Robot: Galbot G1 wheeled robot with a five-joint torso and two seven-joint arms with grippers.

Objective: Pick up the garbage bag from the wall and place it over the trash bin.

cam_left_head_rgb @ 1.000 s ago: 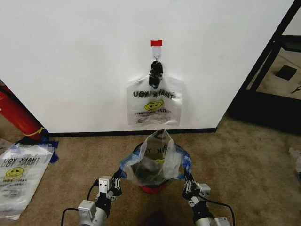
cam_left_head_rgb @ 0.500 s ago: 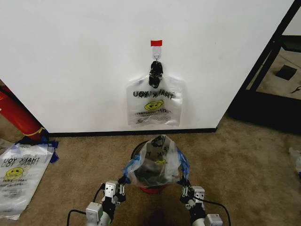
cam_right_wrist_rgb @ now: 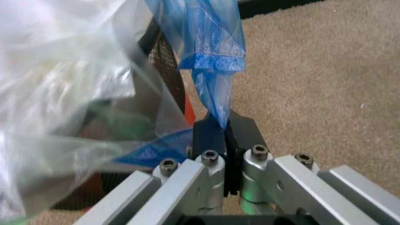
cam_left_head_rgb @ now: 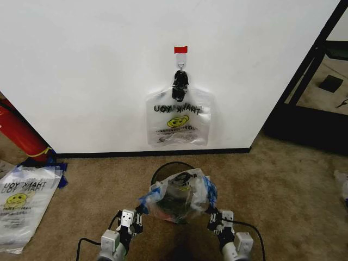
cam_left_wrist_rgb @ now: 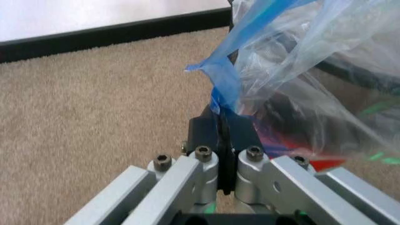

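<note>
Both claws clamped on the garbage bag [cam_left_head_rgb: 179, 194]: my left claw [cam_left_head_rgb: 139, 210] pinches its blue-tinted left edge, my right claw [cam_left_head_rgb: 209, 212] the blue right edge, pads closed flat on the film in each wrist view [cam_left_wrist_rgb: 224, 129] [cam_right_wrist_rgb: 223, 133]. The bag is stretched between them over the near part of the trash bin [cam_left_head_rgb: 163, 169], whose dark round rim shows bare on the wall side; a bit of red base shows through the plastic. Lettering on the held bag is too crumpled to read. A second bag [cam_left_head_rgb: 179, 119] hangs on the wall [cam_left_head_rgb: 98, 70] from a black hook clip [cam_left_head_rgb: 180, 81] under a red tape strip [cam_left_head_rgb: 180, 49]; its "THANK YOU" reads mirrored above a yellow smiley. A third bag [cam_left_head_rgb: 22, 201] lies flat on the carpet [cam_left_head_rgb: 288, 185] to my left, "THANK YOU" legible, near a long red cylinder [cam_left_head_rgb: 20, 132]. Open carpet lies right of the bin; the black baseboard [cam_left_head_rgb: 109, 154] is just behind it.
</note>
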